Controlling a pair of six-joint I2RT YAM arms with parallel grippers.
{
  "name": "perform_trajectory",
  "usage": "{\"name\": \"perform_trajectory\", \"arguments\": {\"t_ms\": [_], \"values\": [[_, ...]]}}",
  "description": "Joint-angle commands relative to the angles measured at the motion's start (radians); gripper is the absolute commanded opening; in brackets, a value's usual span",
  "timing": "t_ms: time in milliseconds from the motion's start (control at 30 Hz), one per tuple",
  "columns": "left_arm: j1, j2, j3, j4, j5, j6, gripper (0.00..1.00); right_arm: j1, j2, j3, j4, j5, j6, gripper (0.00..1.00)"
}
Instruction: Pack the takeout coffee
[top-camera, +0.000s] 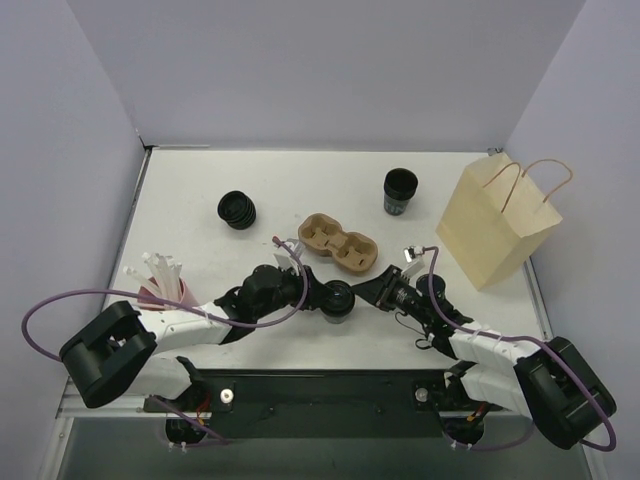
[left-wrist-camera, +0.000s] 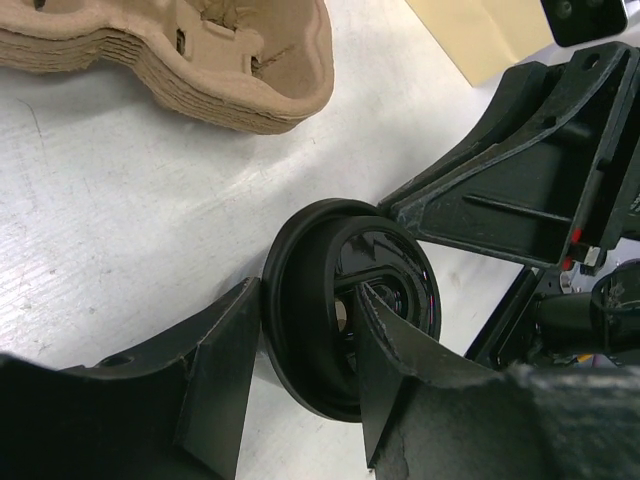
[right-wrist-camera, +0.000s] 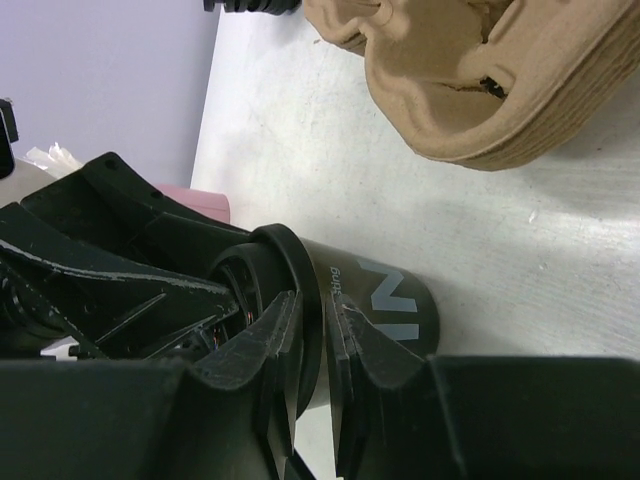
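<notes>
Table: pulp carrier, cup stack, lids, paper bag.

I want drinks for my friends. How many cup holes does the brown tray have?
2. The left hole sits at the brown tray's far end, and the right hole is nearer the arms. Both are empty. More trays seem stacked underneath, their holes hidden.

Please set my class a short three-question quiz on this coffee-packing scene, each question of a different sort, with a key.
1. True or false: the coffee cup already sits in the cardboard carrier.
2. Where does the paper bag stand? A: right side of the table. B: left side. C: between the arms.
3. Fill in: the left claw and right claw both meet at the ____.
Key: 1 false; 2 A; 3 coffee cup.
</notes>
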Motion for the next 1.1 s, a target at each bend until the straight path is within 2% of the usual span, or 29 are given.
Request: {"name": "perform_trajectory", "arguments": {"t_ms": [0,100,167,300,467,600,667,800,1067], "values": [[-0.022,0.062,-0.118,-0.284,-0.038,0.026,0.5,0.08,0.099,-0.131,-0.155,0.127,-0.04,0.15],[-0.025,0.02,-0.137,-0.293,-0.038,0.009,0.5,0.113,0.105,-0.15,-0.118,0.181,-0.037,0.14],[-0.027,-0.029,-0.143,-0.294,-0.038,-0.012,0.5,0.108,0.084,-0.104,-0.147,0.126,-0.045,0.16],[-0.025,-0.093,-0.131,-0.325,-0.059,-0.034,0.51,0.076,-0.054,0.102,-0.386,0.105,-0.112,0.2],[-0.025,-0.086,-0.103,-0.385,-0.102,-0.052,0.51,-0.018,-0.096,0.303,-0.561,0.016,-0.18,0.34],[-0.027,-0.057,-0.111,-0.36,-0.093,-0.08,0.51,-0.033,-0.105,0.393,-0.596,-0.079,-0.187,0.55],[-0.028,-0.049,-0.116,-0.339,-0.089,-0.095,0.51,-0.025,-0.104,0.392,-0.592,-0.127,-0.181,0.58],[-0.028,-0.058,-0.12,-0.336,-0.098,-0.111,0.51,-0.007,-0.119,0.351,-0.596,-0.118,-0.193,0.63],[-0.028,-0.061,-0.135,-0.328,-0.099,-0.125,0.51,0.022,-0.093,0.304,-0.583,-0.122,-0.207,0.67]]}}
